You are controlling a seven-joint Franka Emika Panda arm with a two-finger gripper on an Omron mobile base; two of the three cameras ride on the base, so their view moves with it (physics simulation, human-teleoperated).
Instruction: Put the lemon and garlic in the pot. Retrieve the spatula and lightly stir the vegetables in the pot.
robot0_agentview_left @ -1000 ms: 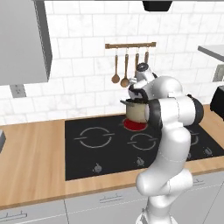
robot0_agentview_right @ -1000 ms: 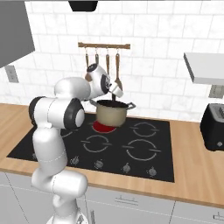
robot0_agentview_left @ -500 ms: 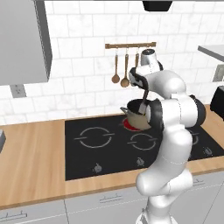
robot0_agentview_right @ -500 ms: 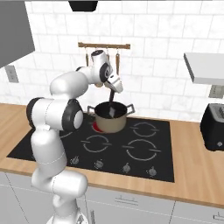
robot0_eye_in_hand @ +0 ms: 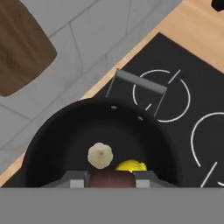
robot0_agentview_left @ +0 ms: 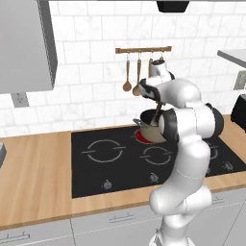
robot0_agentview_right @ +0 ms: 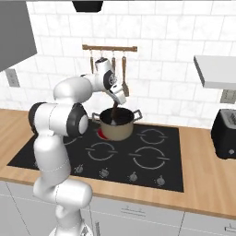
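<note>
My pincer (robot0_agentview_right: 116,102) was closed tight on the dark brown handle of the spatula (robot0_agentview_right: 115,112), just above the pot (robot0_agentview_right: 118,124). The spatula's long axis ran steeply down from my fingers into the pot, leaning a little, blade end lowest and handle end up in my grip; the blade itself was partly hidden by the pot's wall. In the hand view the handle (robot0_eye_in_hand: 111,179) showed as a brown stub between my two fingertips, pointing down into the dark inside of the pot (robot0_eye_in_hand: 65,135).

The pot stood on the black stovetop (robot0_agentview_right: 152,161), over the rear burner that glowed red. Inside it lay the garlic (robot0_eye_in_hand: 100,155) and the lemon (robot0_eye_in_hand: 131,166), side by side and just beside the handle.

Behind the pot, on the tiled wall, wooden utensils (robot0_agentview_left: 127,77) hung from a rail (robot0_agentview_left: 143,49), close to my wrist. A dark toaster (robot0_agentview_right: 226,133) sat on the wooden counter (robot0_agentview_right: 207,184), well apart from the pot.
</note>
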